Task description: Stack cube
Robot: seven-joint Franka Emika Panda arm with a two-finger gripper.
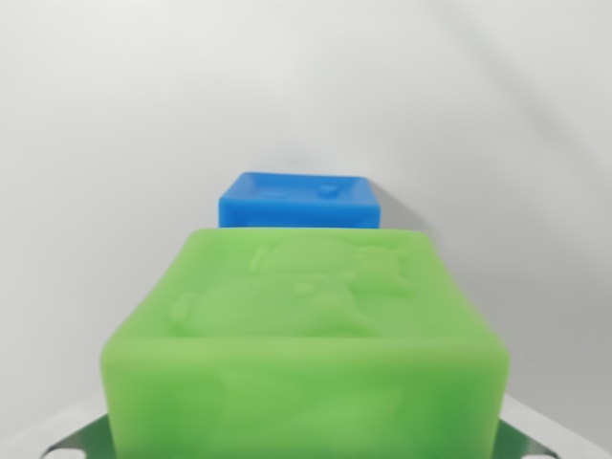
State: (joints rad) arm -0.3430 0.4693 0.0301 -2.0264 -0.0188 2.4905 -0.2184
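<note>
A green cube (306, 335) with a raised figure on its top face fills the lower half of the wrist view, very close to the camera. Grey parts of my gripper (306, 445) show only at the bottom corners, one on each side of the cube, and it appears shut on the green cube; the fingertips themselves are hidden. Beyond the green cube sits a smaller-looking blue cube (298, 199) on the white surface, just past the green cube's far edge and slightly towards the wrist view's left. The lower part of the blue cube is hidden by the green one.
A plain white surface (115, 143) surrounds both cubes, with a soft shadow to the right of the blue cube. No other objects appear.
</note>
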